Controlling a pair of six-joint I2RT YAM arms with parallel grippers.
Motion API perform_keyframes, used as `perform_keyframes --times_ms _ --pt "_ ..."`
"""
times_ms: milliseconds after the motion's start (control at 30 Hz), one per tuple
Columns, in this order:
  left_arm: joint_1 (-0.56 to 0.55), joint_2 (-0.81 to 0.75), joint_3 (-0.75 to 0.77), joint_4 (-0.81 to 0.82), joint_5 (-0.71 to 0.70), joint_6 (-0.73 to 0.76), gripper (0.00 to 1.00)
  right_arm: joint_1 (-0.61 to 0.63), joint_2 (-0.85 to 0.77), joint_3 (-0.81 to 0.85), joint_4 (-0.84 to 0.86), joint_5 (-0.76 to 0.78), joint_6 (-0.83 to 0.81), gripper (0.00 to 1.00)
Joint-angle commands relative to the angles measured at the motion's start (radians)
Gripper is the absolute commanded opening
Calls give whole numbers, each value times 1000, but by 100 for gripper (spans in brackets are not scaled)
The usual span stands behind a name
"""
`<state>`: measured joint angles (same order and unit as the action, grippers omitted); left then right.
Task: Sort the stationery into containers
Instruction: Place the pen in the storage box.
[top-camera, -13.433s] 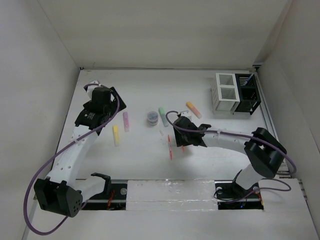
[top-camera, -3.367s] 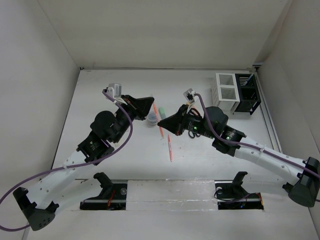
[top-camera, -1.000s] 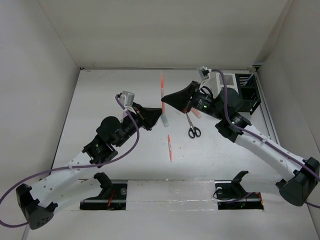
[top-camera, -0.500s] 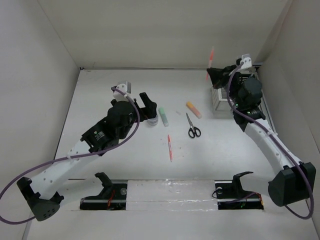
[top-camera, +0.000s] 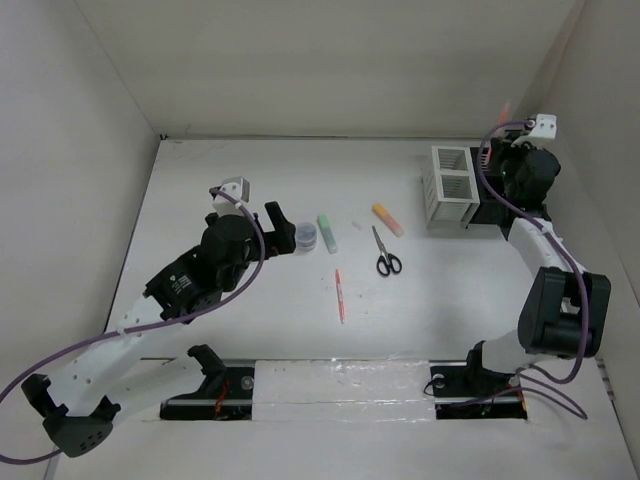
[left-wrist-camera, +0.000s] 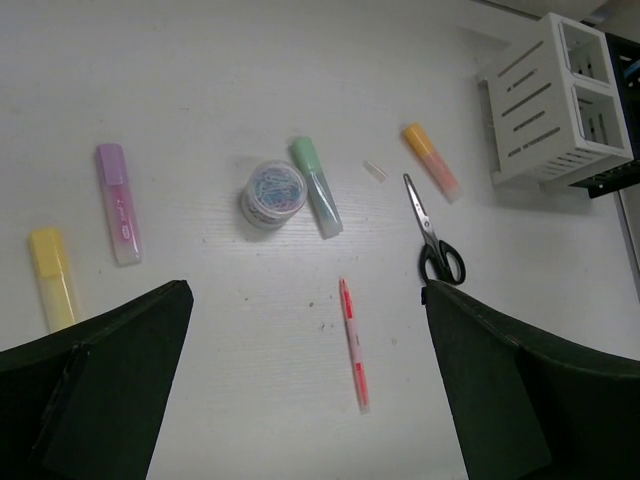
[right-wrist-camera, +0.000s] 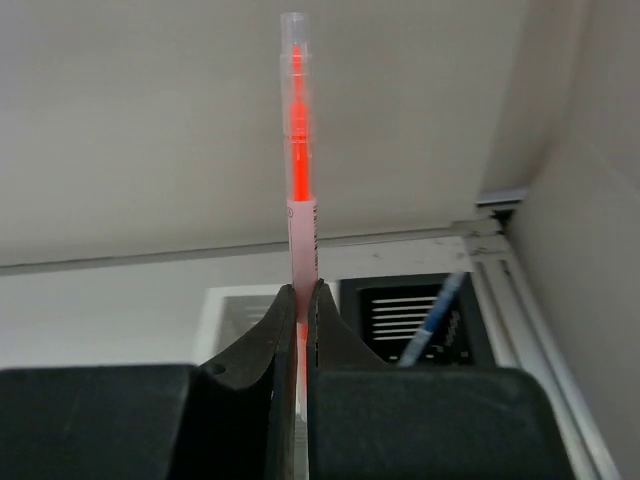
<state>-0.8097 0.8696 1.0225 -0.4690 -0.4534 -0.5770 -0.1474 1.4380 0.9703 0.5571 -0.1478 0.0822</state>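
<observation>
pen (right-wrist-camera: 297, 130), orange-red, upright in tight pinch of right gripper (right-wrist-camera: 298, 292), black organizer (right-wrist-camera: 400, 300) just beyond; left gripper (left-wrist-camera: 306, 288) wide.

A white, faintly grained tabletop (top-camera: 200, 180) is enclosed at the back and on both sides by plain white panel walls (top-camera: 330, 60), and a white board (top-camera: 340, 385) bearing a glossy patch of clear tape is laid across the tabletop's near edge, with dark slots on either side of the tape.
</observation>
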Motion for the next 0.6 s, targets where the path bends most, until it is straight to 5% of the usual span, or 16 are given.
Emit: perform_keyframes --times_ms 0,567 --pt "3 -20 -16 29 39 32 100 -50 53 79 108 46 11 0" --pt "3 -11 -25 29 59 42 100 -139 364 288 6 -22 94 0"
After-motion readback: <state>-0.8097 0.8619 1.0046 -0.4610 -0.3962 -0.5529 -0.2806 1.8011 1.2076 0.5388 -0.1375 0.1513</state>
